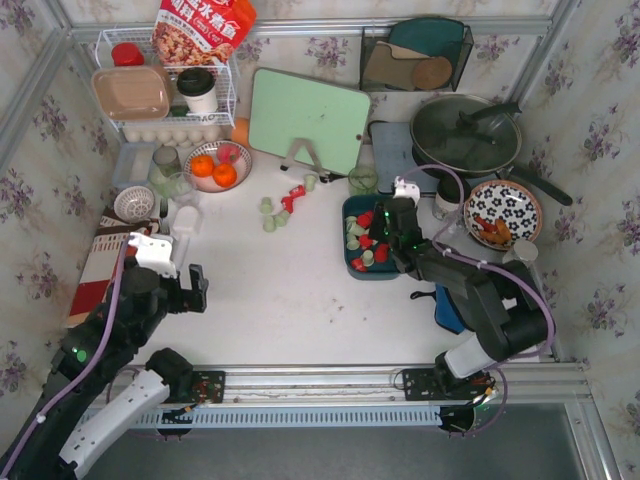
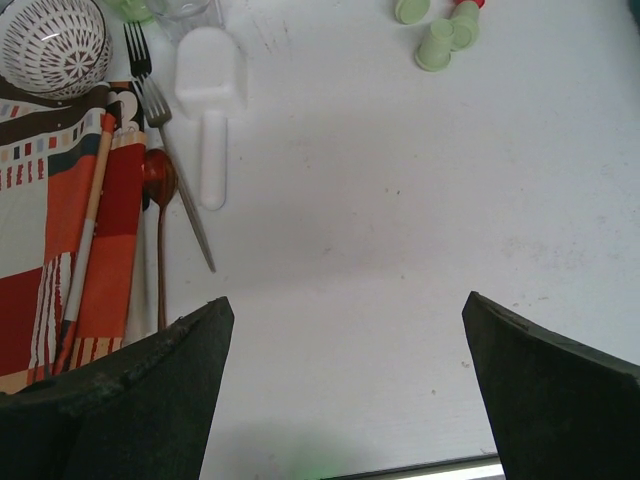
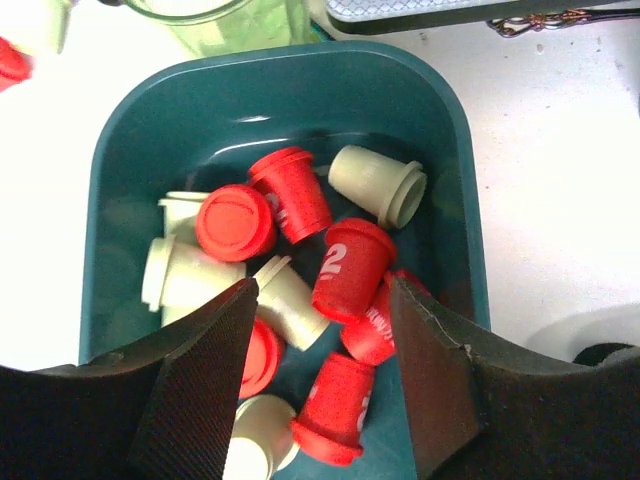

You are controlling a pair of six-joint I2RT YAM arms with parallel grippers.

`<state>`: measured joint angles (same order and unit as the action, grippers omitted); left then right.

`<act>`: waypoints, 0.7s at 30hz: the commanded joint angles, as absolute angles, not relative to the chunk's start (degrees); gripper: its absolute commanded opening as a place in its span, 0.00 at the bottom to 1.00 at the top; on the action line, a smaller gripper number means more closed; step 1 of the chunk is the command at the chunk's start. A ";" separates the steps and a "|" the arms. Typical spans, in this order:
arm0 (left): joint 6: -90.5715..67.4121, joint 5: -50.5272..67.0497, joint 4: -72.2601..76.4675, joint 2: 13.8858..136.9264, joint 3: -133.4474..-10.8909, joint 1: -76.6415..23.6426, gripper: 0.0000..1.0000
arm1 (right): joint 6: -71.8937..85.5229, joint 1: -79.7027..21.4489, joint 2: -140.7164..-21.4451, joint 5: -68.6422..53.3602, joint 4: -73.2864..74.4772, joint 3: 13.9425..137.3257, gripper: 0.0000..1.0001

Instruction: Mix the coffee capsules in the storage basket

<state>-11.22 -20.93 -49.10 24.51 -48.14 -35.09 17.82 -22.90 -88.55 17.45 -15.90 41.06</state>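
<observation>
The dark teal storage basket (image 1: pixel 352 208) sits right of the table's middle and holds several red and pale green coffee capsules (image 3: pixel 350 268). In the right wrist view its rim (image 3: pixel 460 150) frames the pile. My right gripper (image 3: pixel 322 290) is open, its jaws low over the capsules inside the basket, holding nothing; it shows in the top view (image 1: pixel 392 232). More loose capsules (image 1: pixel 283 206) lie on the table left of the basket, also in the left wrist view (image 2: pixel 436 45). My left gripper (image 2: pixel 345 320) is open and empty above bare table at the near left (image 1: pixel 190 285).
A striped cloth (image 2: pixel 60 220) with forks, a spoon and a white scoop (image 2: pixel 212 100) lies at the left. A green glass cup (image 1: pixel 363 180), cutting board (image 1: pixel 308 120), fruit bowl (image 1: pixel 218 165), pan (image 1: pixel 466 135), patterned bowl (image 1: pixel 503 212) and white wire rack (image 1: pixel 165 95) ring the back.
</observation>
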 commanded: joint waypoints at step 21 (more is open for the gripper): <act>-23.31 -23.17 -29.06 72.56 -58.20 -34.74 0.99 | 22.54 -22.83 -62.75 12.38 -22.07 25.97 0.63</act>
